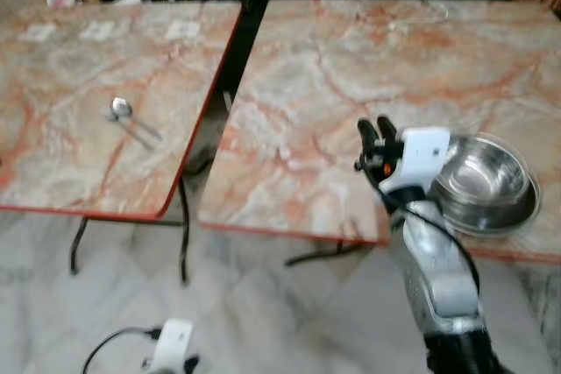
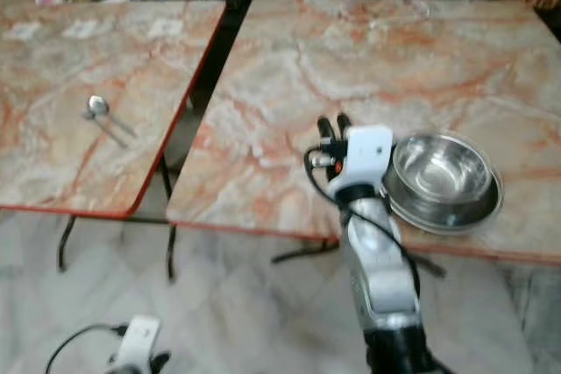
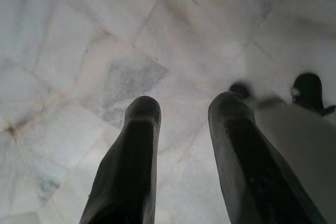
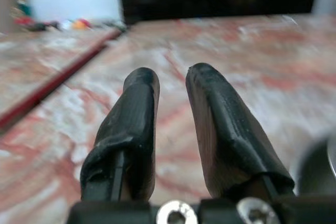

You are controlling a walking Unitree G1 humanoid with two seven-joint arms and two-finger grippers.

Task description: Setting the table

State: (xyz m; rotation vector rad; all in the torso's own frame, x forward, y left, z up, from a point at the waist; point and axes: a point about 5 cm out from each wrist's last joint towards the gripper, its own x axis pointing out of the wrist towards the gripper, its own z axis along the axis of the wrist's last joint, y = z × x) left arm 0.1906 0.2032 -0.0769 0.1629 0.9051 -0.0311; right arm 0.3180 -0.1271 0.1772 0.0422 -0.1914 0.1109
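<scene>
Your right gripper (image 1: 377, 129) hovers beside the bowl (image 1: 487, 183).
Its fingers are slightly parted and empty, near the right table's (image 1: 351, 67) front edge; a spoon (image 1: 130, 120) lies on the left table (image 1: 79, 85).

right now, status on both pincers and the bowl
Right pincer open, empty, over the right table beside the steel bowl. Left pincer open, hanging over the floor. Spoon on the left table. Nothing in the way.
</scene>
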